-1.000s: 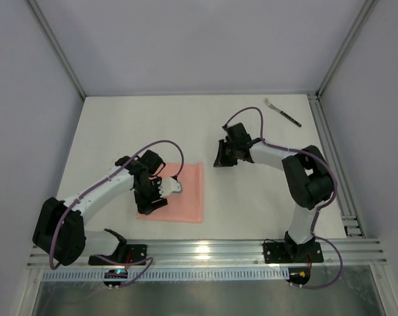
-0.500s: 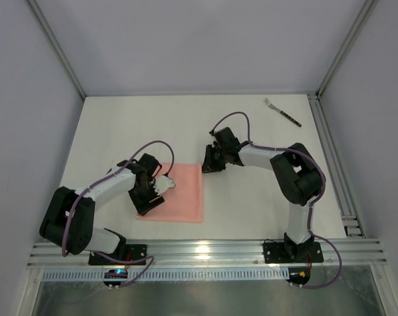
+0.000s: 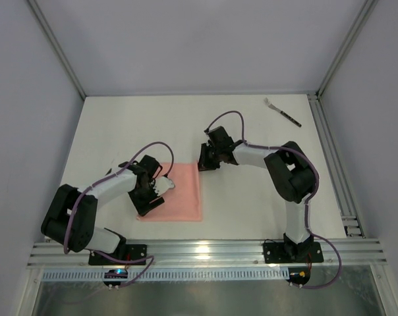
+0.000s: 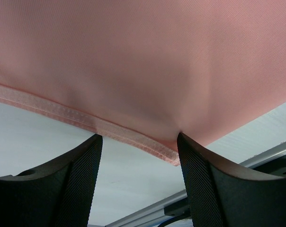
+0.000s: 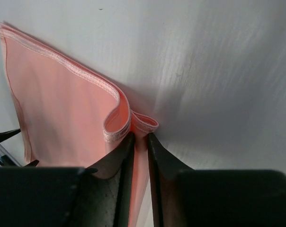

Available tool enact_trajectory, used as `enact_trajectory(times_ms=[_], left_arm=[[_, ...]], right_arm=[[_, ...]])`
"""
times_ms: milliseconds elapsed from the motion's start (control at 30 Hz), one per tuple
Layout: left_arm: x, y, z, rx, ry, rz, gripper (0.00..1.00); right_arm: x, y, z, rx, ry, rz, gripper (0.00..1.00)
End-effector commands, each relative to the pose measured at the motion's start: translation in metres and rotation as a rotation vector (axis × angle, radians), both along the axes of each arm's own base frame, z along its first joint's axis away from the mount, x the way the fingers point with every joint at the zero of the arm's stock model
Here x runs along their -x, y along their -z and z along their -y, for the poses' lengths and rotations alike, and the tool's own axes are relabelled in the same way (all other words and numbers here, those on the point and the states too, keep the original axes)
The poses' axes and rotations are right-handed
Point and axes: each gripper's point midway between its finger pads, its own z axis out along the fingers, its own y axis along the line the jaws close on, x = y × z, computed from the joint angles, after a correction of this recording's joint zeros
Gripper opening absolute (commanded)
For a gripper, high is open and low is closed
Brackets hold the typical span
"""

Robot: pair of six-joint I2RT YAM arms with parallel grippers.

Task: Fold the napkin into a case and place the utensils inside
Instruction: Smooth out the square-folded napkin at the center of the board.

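The salmon-pink napkin (image 3: 182, 194) lies flat on the white table, in front of the left arm. My left gripper (image 3: 148, 201) stands open over its left edge. In the left wrist view the hem and near corner of the napkin (image 4: 133, 61) run across the gap of the left gripper (image 4: 138, 138), and the corner touches the right fingertip (image 4: 188, 146). My right gripper (image 3: 202, 164) is at the far right corner. In the right wrist view the right gripper (image 5: 140, 135) is shut on a bunched fold of the napkin (image 5: 58, 109). The fork (image 3: 283, 112) lies far back right, well apart from both arms.
An aluminium rail (image 3: 205, 250) runs along the near table edge, and it also shows as the rail (image 4: 256, 156) past the napkin's corner. A second rail (image 3: 331, 158) borders the right side. Grey enclosure walls stand around the table.
My right gripper has travelled left to the napkin's far right corner and pinched it. The left gripper slid slightly toward the napkin's left edge and stays open.
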Motion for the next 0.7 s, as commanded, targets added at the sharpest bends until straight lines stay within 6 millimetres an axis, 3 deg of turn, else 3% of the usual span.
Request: enact_trajectory(times_ms=[0, 100, 167, 233, 300, 400, 667], left_arm=[[-0.014, 0.013, 0.0, -0.008, -0.005, 0.056, 0.66], [-0.011, 0.011, 0.001, 0.007, -0.001, 0.051, 0.66], [-0.006, 0.005, 0.009, 0.052, 0.009, 0.03, 0.65], [0.0, -0.01, 0.019, 0.124, 0.018, 0.022, 0.65], [-0.01, -0.036, 0.035, 0.214, 0.036, 0.082, 0.65], [-0.018, -0.058, 0.041, 0.242, 0.04, 0.114, 0.65], [-0.044, -0.034, 0.043, 0.122, 0.032, 0.17, 0.64]], right_arm=[[-0.004, 0.016, 0.006, 0.069, 0.059, -0.018, 0.13], [-0.008, 0.018, 0.009, 0.085, 0.085, -0.009, 0.04], [-0.013, 0.013, 0.011, 0.088, 0.105, 0.01, 0.04], [-0.021, 0.008, 0.012, 0.086, 0.127, 0.033, 0.04], [-0.029, -0.001, 0.011, 0.082, 0.145, 0.066, 0.04], [-0.038, -0.013, 0.008, 0.068, 0.165, 0.096, 0.04], [-0.053, -0.016, 0.017, 0.046, 0.246, 0.11, 0.04]])
